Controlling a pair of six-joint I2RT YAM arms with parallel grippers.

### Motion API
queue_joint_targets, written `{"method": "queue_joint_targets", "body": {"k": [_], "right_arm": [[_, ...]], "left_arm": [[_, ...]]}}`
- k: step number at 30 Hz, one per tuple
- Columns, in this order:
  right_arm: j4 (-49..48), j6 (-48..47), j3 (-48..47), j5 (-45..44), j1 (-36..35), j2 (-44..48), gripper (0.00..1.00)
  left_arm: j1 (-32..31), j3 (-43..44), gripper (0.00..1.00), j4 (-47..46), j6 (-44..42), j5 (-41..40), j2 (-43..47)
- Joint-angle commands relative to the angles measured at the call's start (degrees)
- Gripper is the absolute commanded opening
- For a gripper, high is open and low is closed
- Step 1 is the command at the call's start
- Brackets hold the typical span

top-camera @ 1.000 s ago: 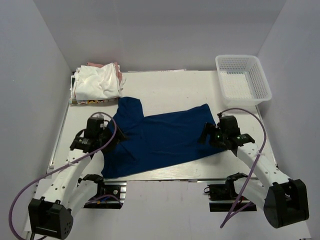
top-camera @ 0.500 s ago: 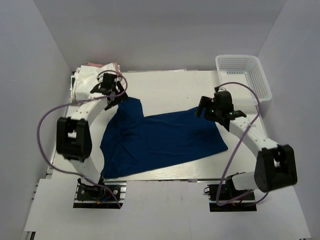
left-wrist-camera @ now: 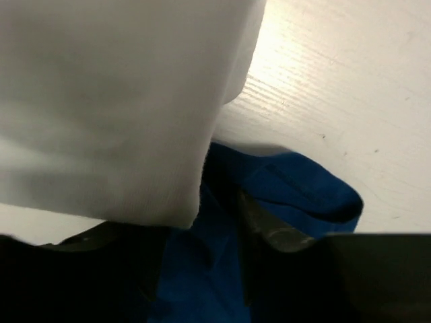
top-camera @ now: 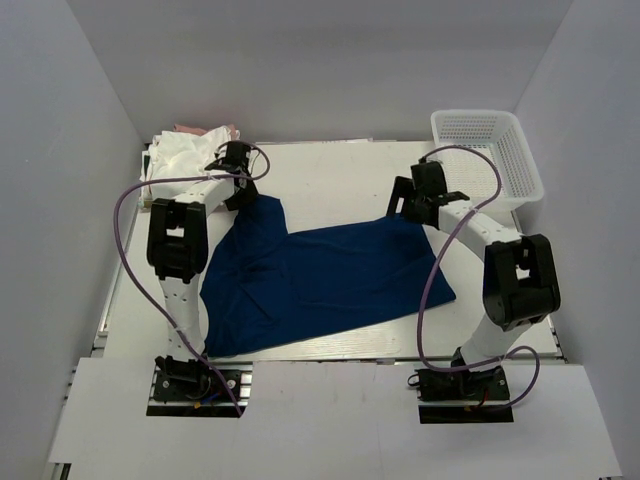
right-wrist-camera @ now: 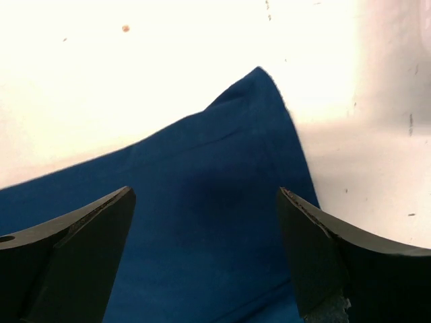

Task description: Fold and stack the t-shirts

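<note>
1. The navy t-shirt point(top-camera: 330, 280) is lying folded in half lengthwise and plain side up across the middle of the tabletop point(top-camera: 340, 175), its long folded edge facing the tabletop's near edge.
2. The right tool point(right-wrist-camera: 205, 193) is hovering over the shirt's far-right corner with its jaws standing wide and nothing between them.
3. The left tool point(top-camera: 243, 197) is reaching down at the shirt's far-left corner. In the wrist view navy cloth is sitting between its fingers point(left-wrist-camera: 269, 232), but a fold of white cloth is covering one side, so I cannot tell whether it is gripping.
4. This looks like the step of taking both far corners for the next fold. Next, each tool would need to pinch its corner, and the two would need to lift together and carry the far edge toward the near folded edge.
5. The white t-shirts point(top-camera: 185, 160) are lying heaped at the far-left corner with a pink one point(top-camera: 205, 129) showing behind. The white mesh basket point(top-camera: 527, 175) is sitting at the far-right corner.
</note>
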State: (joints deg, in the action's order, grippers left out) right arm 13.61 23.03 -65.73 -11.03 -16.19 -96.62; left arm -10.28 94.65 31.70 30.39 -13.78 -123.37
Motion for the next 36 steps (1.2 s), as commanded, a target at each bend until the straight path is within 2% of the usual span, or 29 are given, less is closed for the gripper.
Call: {"method": "queue_joint_targets", "body": {"k": [1,3,4,5,6,9,13,18,21,24,27,28,32,35,36], "right_arm": [[0.19,-1.40,-3.35,-3.56,0.19,-1.29,0.90],[0.02,-1.23,-4.13,-4.18,0.28,-1.99,0.90],[-0.07,-1.23,-4.40,-4.35,0.19,-2.43,0.90],[0.02,-1.40,-5.27,-4.35,0.19,-4.00,0.90],[0.19,-1.49,-6.32,-4.18,0.19,-5.50,0.90],[1.33,-1.23,-10.27,-2.78,0.28,-8.84,0.90],[3.26,-0.62,-16.34,-2.24,0.10,-14.29,0.90],[10.11,1.23,-22.32,-8.82,-0.25,-20.43,0.90],[10.91,1.14,-22.86,-11.20,-0.16,-21.76,0.90],[11.18,1.14,-23.03,-13.14,-0.16,-23.34,0.86],[12.23,1.58,-23.83,-12.88,-0.16,-24.93,0.68],[12.23,1.84,-24.00,-12.62,-0.25,-25.28,0.48],[10.57,2.11,-22.69,-12.53,0.88,-24.23,0.14],[10.04,1.67,-21.81,-12.44,-0.43,-22.13,0.00],[10.04,1.41,-21.20,-12.61,-0.43,-21.95,0.00]], "left_arm": [[0.18,1.94,0.53,1.08,-0.69,1.39,0.85],[0.18,1.94,0.44,1.61,-0.69,-0.45,0.85],[0.18,1.94,0.33,1.61,-0.69,-1.07,0.85],[0.18,1.94,0.27,1.61,-0.69,-1.07,1.55],[0.18,1.94,0.18,1.61,-0.69,-1.07,1.56],[0.18,1.94,0.01,1.61,-0.69,0.41,2.26],[-0.35,1.94,0.00,2.22,-1.21,0.95,3.58],[-0.35,-2.97,0.00,0.39,-1.21,2.26,8.66],[-0.35,-6.05,0.00,-0.94,-1.21,3.93,12.18],[-0.35,-8.34,0.00,-2.35,-1.21,5.34,14.73],[-0.35,-9.57,0.00,-3.05,-1.74,6.57,15.96],[-0.35,-10.27,0.00,-3.05,-1.74,6.57,15.97],[-0.35,-12.47,0.00,-1.83,-1.04,6.57,17.98],[-0.88,-15.45,0.00,-2.52,0.01,9.19,20.87],[-0.88,-16.42,0.00,-3.05,0.02,9.99,21.93]]}}
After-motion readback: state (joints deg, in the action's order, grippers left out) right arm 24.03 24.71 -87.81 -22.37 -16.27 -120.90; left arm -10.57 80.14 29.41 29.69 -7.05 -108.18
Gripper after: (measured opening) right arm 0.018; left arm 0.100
